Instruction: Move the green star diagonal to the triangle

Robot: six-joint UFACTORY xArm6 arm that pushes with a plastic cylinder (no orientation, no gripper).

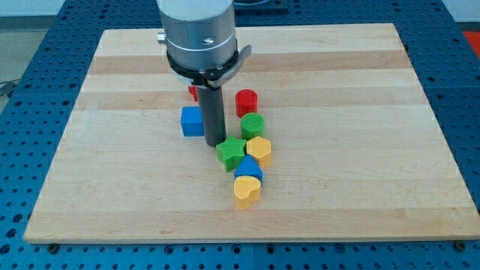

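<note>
The arm comes down from the view's top centre; its grey cylinder hides part of the board's far edge. No jaws on this rig, so nothing to read as open or closed: just a straight dark rod ending in my tip point(216, 143). Tip sits at the green star's point(231, 153) upper-left corner, touching or very nearly so; can't tell which.

Blocks are bunched mid-board, slightly toward the view's bottom. Green star is hemmed in on the right by a yellow block point(259, 149), shape looks hexagon-ish, touching it. Just below-right of the star is the blue triangle point(248, 168), w/ a yellow heart point(247, 192) pressed against its lower side. Above the yellow hexagon-ish block sits a green round block point(253, 125), and above that a red cylinder point(246, 101), a small gap btwn them. Left of the rod: a blue cube point(193, 121), just beside the rod. A small red block point(193, 92) peeks out behind the rod's mount, shape unclear.

Open room: the wooden board point(112, 172) is bare across its whole left third and right third, also along the strip at the view's bottom below the yellow heart. Star has free space to its left and lower-left; right side blocked. All blocks sit well away from every board edge. Blue perforated table point(22, 60) surrounds the board.
</note>
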